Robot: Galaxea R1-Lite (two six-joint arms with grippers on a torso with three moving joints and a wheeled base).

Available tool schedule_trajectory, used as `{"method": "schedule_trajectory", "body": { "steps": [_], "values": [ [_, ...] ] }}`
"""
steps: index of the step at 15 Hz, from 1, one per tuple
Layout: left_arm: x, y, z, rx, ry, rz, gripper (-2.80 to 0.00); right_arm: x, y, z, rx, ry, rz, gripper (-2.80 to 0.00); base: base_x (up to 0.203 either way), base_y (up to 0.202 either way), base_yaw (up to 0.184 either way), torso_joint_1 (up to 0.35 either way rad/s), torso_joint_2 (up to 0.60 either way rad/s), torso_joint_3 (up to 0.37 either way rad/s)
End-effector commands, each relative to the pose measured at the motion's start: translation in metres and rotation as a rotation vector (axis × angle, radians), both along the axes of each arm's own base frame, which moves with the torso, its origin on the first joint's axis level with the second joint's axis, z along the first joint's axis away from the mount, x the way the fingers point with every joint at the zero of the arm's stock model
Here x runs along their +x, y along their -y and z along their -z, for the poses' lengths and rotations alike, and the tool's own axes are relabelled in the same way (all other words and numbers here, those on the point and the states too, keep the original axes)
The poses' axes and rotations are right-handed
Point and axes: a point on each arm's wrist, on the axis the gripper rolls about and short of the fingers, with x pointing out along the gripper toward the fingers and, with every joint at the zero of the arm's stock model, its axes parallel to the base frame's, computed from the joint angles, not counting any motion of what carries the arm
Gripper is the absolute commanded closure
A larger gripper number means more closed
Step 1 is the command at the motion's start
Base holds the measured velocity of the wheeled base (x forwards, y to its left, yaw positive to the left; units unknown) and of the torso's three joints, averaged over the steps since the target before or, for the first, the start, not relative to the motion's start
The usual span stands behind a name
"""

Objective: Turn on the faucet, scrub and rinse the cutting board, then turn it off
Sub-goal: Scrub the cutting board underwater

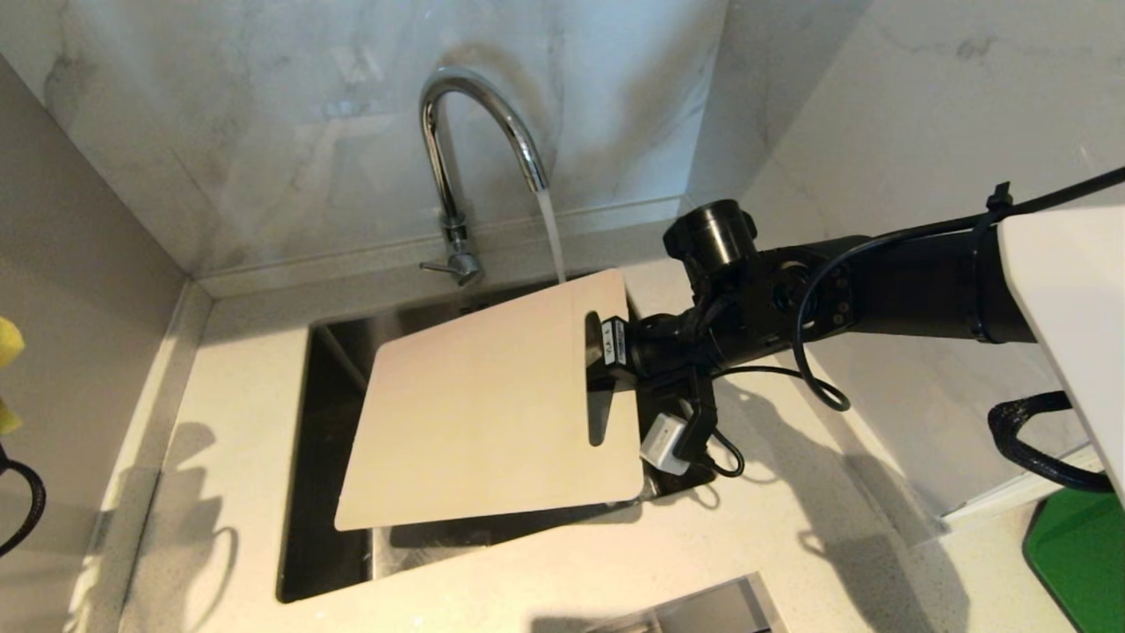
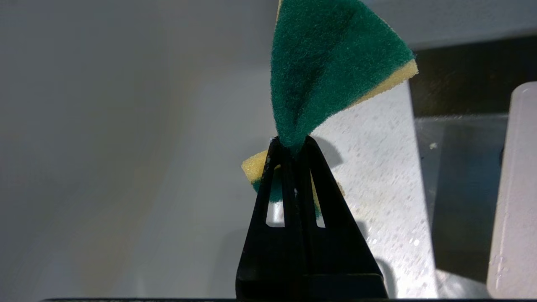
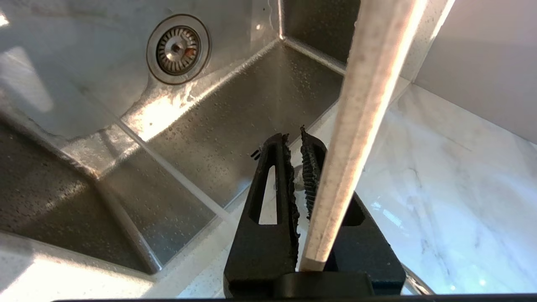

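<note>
Pinching the sponge (image 2: 335, 67) hard, my left gripper (image 2: 293, 144) has its fingers fully together on the green scouring face, the yellow foam bunched out either side; in the head view that arm is off at the left edge, well apart from the board. My right gripper (image 3: 298, 147) is clamped on the cutting board (image 1: 492, 404) at the handle-slot end, fingers nearly closed with the thin edge running between them, and it holds the board tilted over the sink (image 1: 325, 422). Water is running from the faucet (image 1: 479, 123), the stream falling just at the board's far corner, so I judge the tap step done and scrubbing to be the step in hand. To do it well I would bring the sponge in scouring face down onto the upper surface, press only lightly since the board is held at one end and will lever against that grip, stroke toward the clamped end, and keep it over the basin
</note>
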Motion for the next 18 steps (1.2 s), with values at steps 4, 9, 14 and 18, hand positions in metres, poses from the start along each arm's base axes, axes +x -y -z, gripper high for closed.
{"method": "schedule_trajectory", "body": {
  "steps": [4,9,14,18],
  "values": [
    [0.036,-0.005,-0.013,-0.001,-0.009,0.011,0.00,0.000,0.000,0.000,-0.001,0.005,-0.008,0.00,0.000,0.000,0.000,0.000,0.00,0.000],
    [0.072,-0.042,-0.025,0.019,-0.020,-0.040,0.00,0.003,-0.001,0.001,0.017,0.002,-0.003,0.00,0.000,0.000,0.000,0.000,0.00,0.000],
    [0.108,-0.052,-0.027,0.026,-0.045,-0.015,0.00,0.004,-0.001,0.001,0.026,0.006,-0.004,0.00,0.000,0.000,0.000,0.000,0.00,0.000],
    [0.128,-0.045,-0.038,-0.102,-0.084,0.044,0.00,0.008,-0.002,0.007,0.023,-0.003,-0.002,0.00,0.000,0.000,0.000,0.000,0.00,0.000]
  ]
}}
